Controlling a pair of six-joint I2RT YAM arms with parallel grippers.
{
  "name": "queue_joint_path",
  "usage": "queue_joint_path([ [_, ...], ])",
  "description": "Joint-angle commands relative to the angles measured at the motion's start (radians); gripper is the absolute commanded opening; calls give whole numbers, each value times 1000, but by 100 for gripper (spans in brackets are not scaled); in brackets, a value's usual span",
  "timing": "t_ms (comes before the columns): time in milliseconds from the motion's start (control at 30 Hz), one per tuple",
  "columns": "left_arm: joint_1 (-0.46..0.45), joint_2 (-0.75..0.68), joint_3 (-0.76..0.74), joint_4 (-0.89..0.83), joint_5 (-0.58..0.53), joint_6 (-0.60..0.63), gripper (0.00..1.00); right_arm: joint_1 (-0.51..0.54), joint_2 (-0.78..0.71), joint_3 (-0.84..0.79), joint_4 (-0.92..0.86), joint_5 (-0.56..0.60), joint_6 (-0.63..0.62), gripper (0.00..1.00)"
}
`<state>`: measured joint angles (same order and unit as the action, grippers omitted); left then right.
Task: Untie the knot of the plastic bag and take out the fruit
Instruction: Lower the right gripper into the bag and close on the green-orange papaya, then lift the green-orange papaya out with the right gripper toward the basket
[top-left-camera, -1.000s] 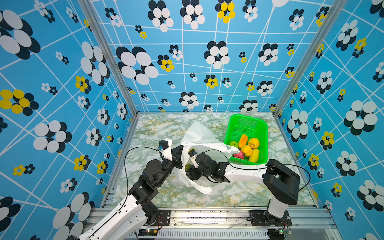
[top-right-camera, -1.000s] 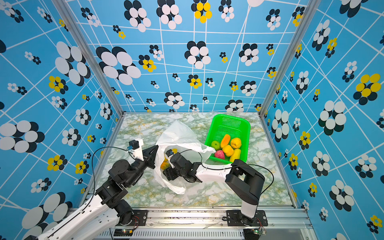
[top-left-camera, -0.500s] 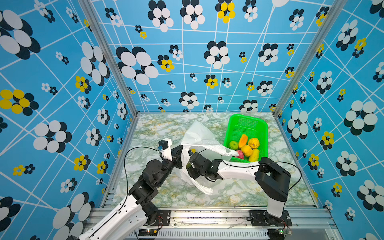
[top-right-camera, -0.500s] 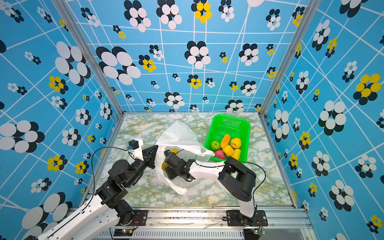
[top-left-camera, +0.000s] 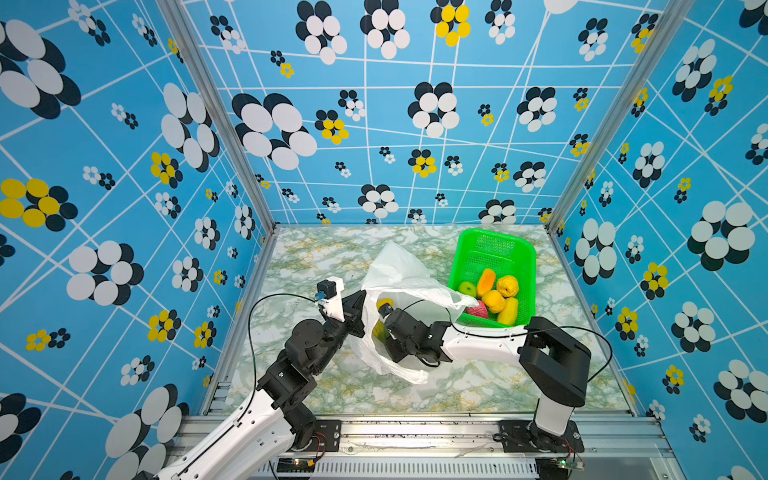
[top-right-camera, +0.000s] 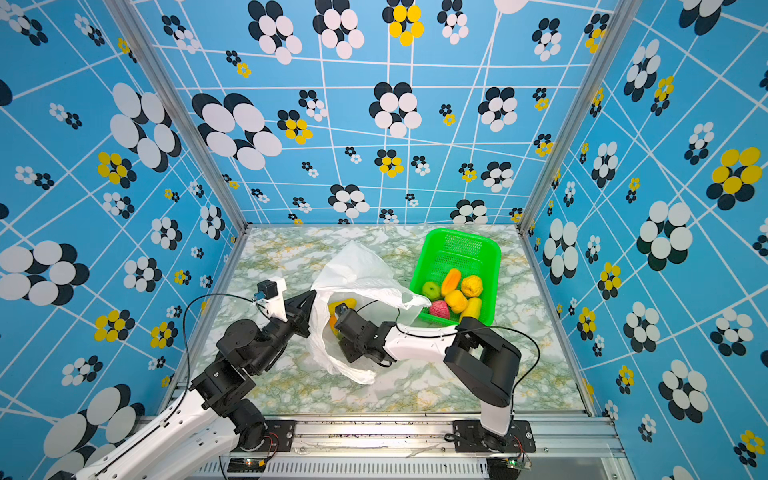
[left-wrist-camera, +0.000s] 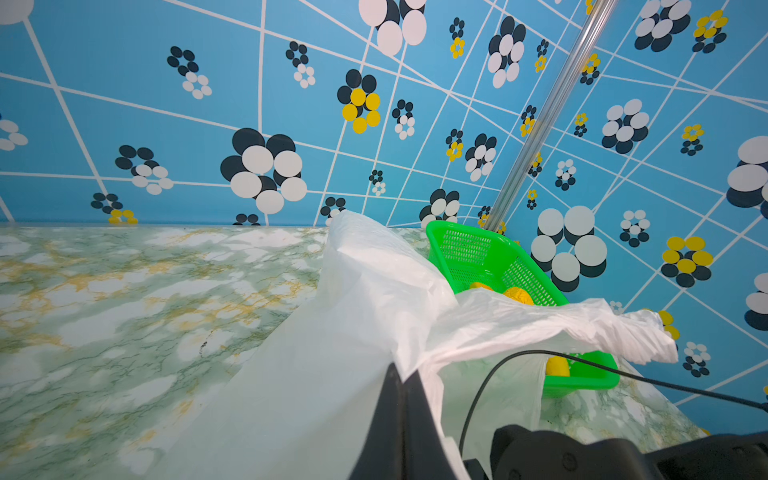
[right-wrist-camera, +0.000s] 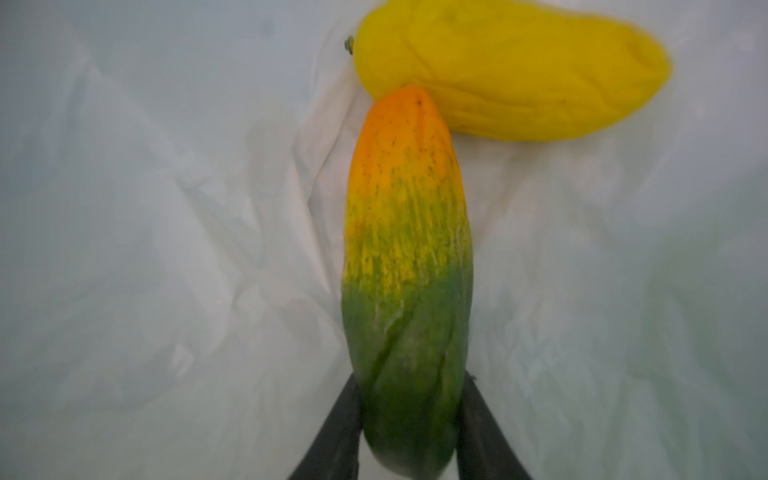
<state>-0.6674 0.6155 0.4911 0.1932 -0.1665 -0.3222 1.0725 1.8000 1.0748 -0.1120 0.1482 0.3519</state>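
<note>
The white plastic bag (top-left-camera: 399, 270) (top-right-camera: 357, 266) lies mid-table with its mouth gaping toward the front; the knot is out of view. My left gripper (top-left-camera: 363, 299) (left-wrist-camera: 402, 370) is shut on the bag's left rim and holds it up. My right gripper (top-left-camera: 380, 328) (right-wrist-camera: 409, 380) reaches inside the bag. Its jaws press both sides of a green-to-orange oblong fruit (right-wrist-camera: 407, 249). A yellow fruit (right-wrist-camera: 511, 70) (top-right-camera: 343, 305) lies just beyond it, touching its orange tip. In both top views the bag hides the right fingertips.
A green mesh basket (top-left-camera: 494, 245) (top-right-camera: 457, 241) (left-wrist-camera: 469, 249) stands at the back right, right beside the bag, holding several fruits (top-left-camera: 494, 299). The right arm's black cable (left-wrist-camera: 478, 395) loops over the bag mouth. Patterned walls close three sides.
My right gripper has dropped deeper into the bag and its jaws have narrowed onto the green-and-orange fruit. The left gripper keeps its hold on the rim, unmoved.
</note>
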Motion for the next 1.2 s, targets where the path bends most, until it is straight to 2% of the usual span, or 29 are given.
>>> queue_joint_path([
  [0, 6, -14, 9, -6, -14, -2, 0, 0, -85, -35, 39, 61, -11, 30],
  [167, 5, -14, 8, -6, -15, -3, 0, 0, -188, -99, 88, 107, -26, 26],
  [400, 6, -10, 7, -3, -15, -3, 0, 0, -348, -251, 249, 155, -26, 24],
  [733, 5, -10, 6, -4, -19, -2, 0, 0, -508, -360, 356, 168, -53, 23],
  [900, 5, -8, 7, -3, -17, -5, 0, 0, -654, -406, 367, 166, -94, 23],
  [1167, 6, -6, 6, -2, -18, -3, 0, -1, -892, -548, 487, 203, -123, 25],
])
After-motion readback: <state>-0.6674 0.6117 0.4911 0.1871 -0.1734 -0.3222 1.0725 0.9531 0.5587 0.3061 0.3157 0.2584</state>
